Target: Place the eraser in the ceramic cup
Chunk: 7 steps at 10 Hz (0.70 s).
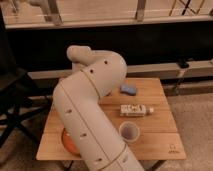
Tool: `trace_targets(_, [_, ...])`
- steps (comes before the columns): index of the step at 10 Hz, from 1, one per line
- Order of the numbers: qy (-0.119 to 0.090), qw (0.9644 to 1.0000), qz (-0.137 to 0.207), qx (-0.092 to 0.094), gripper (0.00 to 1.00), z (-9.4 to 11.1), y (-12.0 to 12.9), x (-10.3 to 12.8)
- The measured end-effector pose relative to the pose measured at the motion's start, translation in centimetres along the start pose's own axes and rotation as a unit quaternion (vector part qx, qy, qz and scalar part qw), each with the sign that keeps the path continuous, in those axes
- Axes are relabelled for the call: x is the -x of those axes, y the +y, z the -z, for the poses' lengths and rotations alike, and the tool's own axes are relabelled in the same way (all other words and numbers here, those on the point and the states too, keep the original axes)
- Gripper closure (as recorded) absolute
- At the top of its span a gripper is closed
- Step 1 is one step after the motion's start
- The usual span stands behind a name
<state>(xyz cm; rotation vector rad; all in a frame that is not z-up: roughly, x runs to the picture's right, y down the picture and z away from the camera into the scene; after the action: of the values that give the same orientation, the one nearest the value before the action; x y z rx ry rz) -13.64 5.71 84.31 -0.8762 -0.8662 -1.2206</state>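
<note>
The eraser [128, 89] is a small blue block lying on the far side of the wooden table [160, 145]. The ceramic cup [129, 131], small, round and pale, stands upright near the table's front edge. My big cream arm [90, 115] folds over the left half of the table and fills the middle of the camera view. My gripper is out of view, hidden behind or beyond the arm's bend, open, and nothing shows in it. Eraser and cup both rest on the table, apart from each other.
A white bottle [136, 110] with a dark label lies on its side between eraser and cup. An orange dish [69, 142] peeks out at the front left, partly covered by the arm. A black chair [15, 100] stands left of the table, a dark low wall behind.
</note>
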Motion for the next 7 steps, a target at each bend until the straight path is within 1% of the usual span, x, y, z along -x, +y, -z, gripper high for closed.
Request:
trace_targets(3, [0.017,0.9997,0.018,0.003,0.20,-0.10,0.00,-0.30])
trace_targets(5, [0.029,0.9989,0.036,0.011,0.20,-0.17,-0.17,-0.44])
trace_targets(7, [0.040,0.9973,0.058,0.021,0.20,-0.28,-0.53,-0.62])
